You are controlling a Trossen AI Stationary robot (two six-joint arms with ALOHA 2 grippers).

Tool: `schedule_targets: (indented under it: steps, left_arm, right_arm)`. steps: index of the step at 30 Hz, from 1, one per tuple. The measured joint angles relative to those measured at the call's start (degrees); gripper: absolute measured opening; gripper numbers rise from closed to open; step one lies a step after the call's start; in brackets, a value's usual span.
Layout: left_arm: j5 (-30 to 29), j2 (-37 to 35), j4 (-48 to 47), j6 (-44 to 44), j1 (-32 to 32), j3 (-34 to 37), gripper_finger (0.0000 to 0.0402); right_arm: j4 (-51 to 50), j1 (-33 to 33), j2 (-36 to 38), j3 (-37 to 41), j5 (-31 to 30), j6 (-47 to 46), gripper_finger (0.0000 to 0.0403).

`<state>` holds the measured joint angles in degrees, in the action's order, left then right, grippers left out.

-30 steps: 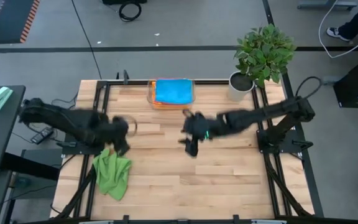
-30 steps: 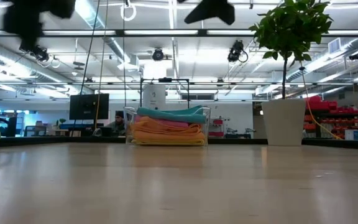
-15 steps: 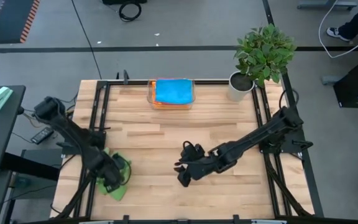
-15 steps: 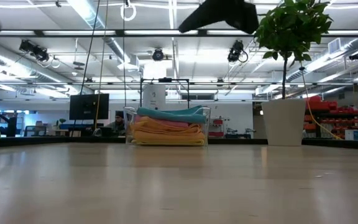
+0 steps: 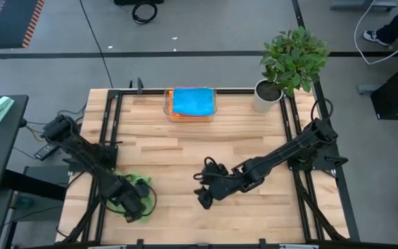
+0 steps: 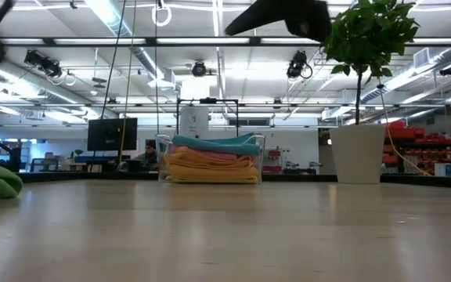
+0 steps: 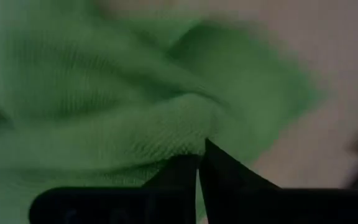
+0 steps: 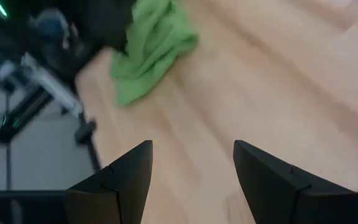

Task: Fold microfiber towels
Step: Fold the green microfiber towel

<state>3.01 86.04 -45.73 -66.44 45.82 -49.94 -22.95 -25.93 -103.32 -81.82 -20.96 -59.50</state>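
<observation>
Clenched on a fold of the green towel [image 7: 135,124], the left gripper [image 7: 199,163] is seen at the near-left corner of the table [image 5: 185,166], its fingers pressed together with cloth pinched at their tips (the bite appears small, taken at a raised ridge of the fabric). Such a hold is judged to serve for dragging or lifting the crumpled cloth toward open table so that it can be spread flat before folding. Near the middle of the table, the right gripper [image 8: 191,171] is held well above bare wood with its fingers spread apart and nothing between them, pointed toward the green towel; it is judged to be waiting to take a second corner. At the far edge, the remaining towels [image 6: 210,160] are stacked in a clear tray [image 5: 168,105], blue on top, orange beneath, kept out of the working area. A potted plant [image 5: 292,59] stands at the far-right corner.
</observation>
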Motion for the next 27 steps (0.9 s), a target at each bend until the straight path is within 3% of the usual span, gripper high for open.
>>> schedule_targets:
  steps: [5, 9, 15, 19, 22, 27]
  left_arm:
    - [-10.8, -0.6, 5.7, 10.7, -6.1, -10.7, 0.0009]
    - [-13.2, -0.6, 14.9, 19.3, -13.7, -15.8, 0.0010]
    - [-10.6, -0.6, 17.9, 20.6, -25.5, -19.4, 0.0007]
    - [-9.9, 1.5, 18.9, 20.6, -33.8, -17.9, 0.0015]
    - [-8.9, 5.5, 18.4, 23.7, -38.1, -17.1, 0.0030]
    - [0.5, 10.9, 16.3, 27.2, -44.1, -17.1, 0.0093]
  right_arm:
    - [-7.1, -4.0, 1.2, -0.1, 3.3, -1.8, 0.0231]
    - [-6.8, -8.2, 1.0, 1.0, -1.7, -1.9, 0.0231]
    - [-1.7, -9.8, 0.1, 5.0, -11.8, 0.7, 0.0231]
    - [-5.6, -12.5, 0.4, 5.0, -18.2, 1.9, 0.0231]
    - [-7.1, -13.7, 0.4, 5.9, -20.3, 6.6, 0.0231]
    - [-7.6, -11.8, 0.4, 9.0, -18.3, 13.6, 0.0231]
